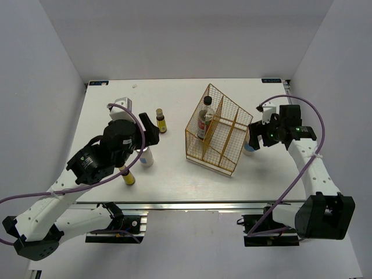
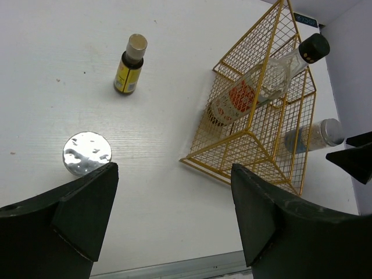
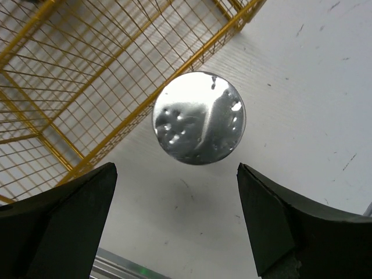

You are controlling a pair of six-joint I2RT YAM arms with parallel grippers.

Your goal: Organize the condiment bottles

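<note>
**Item 1: wire basket** (image 1: 224, 152), gold, divided, at ctr of counter (image 1: 174, 93). Contents: 1 clear bottle (image 1: 204, 119), tall, red label, black cap, leaned in a compartment on basket's left side.

**Item 2: amber bottles, 2 pcs, yellow labels.** Far amber bottle (image 1: 161, 121) is stood upright on counter, left of basket. Near amber bottle (image 1: 127, 176) is stood by counter's near edge, beside left arm.

**Item 3: white bottles, 2 pcs, silver lids.** Left white bottle (image 1: 146, 157) is stood on counter just below left hand (image 1: 149, 131). Right white bottle (image 1: 250, 146) is placed just right of basket, under right hand (image 1: 257, 135).

**Hands:** left hand's fingers are spread wide, nothing gripped. Right hand likewise, fingers spread either side of the lid, no contact.

**View notes:** right white bottle's side and blue label are shown through mesh in left wrist view. Its shiny lid is shown from above in right wrist view. Near amber bottle is shown in top view only.
</note>
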